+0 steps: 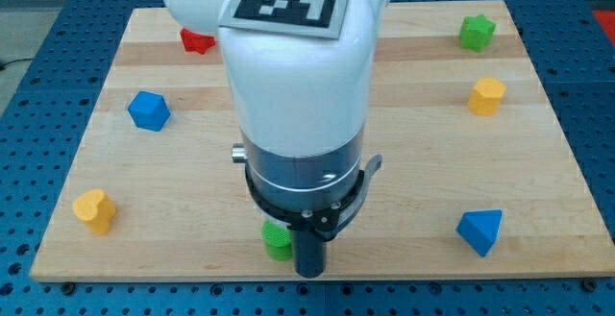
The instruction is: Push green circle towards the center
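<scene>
The big white arm [298,76] is hanging over the middle of the pale wooden table [538,230], blocking much of it from where I am standing. There are no jaws on this rig, so there is nothing to be wide, narrow or holding; the arm is ending in a dark rod, and my tip [307,272] is sitting near the view's bottom edge. The small green circle block [278,240] is lying just beside the tip, on the view's left of it, half hidden under the arm's collar; whether they are touching I cannot tell.

By my judgement the approach step is under way: the tip is getting below the block. Next it is needing to shift left under the circle, then push toward the view's top, to the centre.
</scene>
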